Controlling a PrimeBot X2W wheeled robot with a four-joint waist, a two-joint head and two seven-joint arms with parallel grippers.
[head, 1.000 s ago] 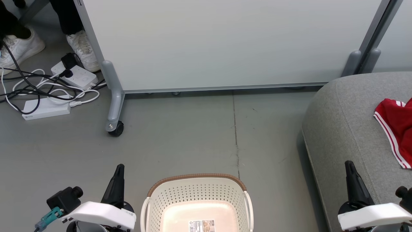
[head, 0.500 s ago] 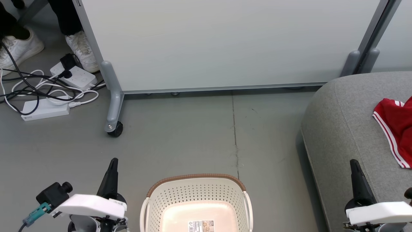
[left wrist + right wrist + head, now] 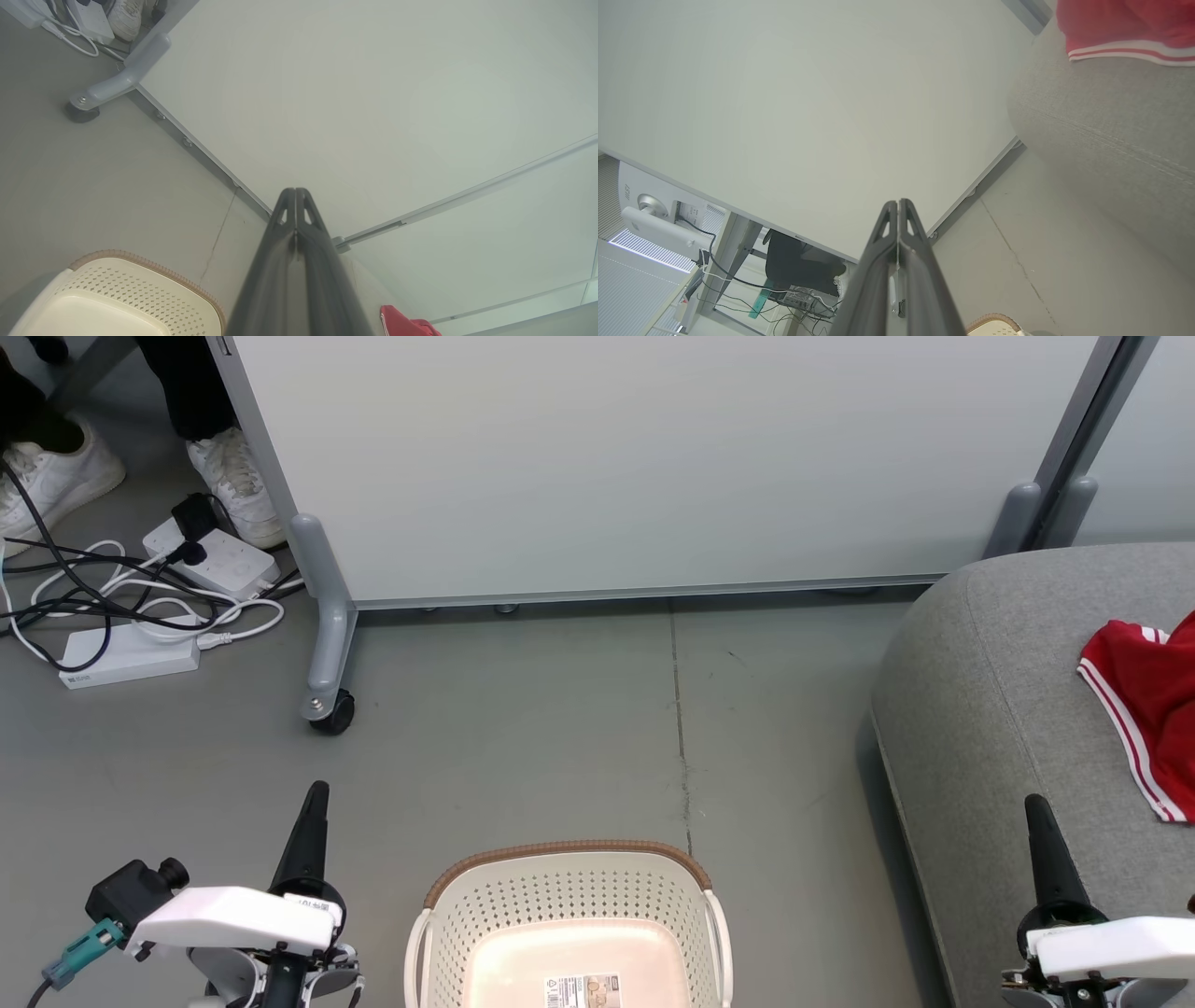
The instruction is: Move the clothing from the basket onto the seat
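Red clothing [image 3: 1153, 700] is lying on the grey seat [image 3: 990, 709] out at 3 o'clock, cut off by the frame edge. Basket [image 3: 569, 854] sits on the floor [image 3: 560, 728] at 6, pale bottom showing with a label [image 3: 584, 989] on it. Left fingers [image 3: 308, 840] at 7 and right fingers [image 3: 1050, 859] at 5 are both clenched tight on nothing, tips pointing toward 12.

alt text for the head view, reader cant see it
Red clothing lies on the grey seat at right, while the cream basket at bottom centre shows a bare bottom. The left gripper and right gripper flank it, both shut and holding nothing, a white partition behind.
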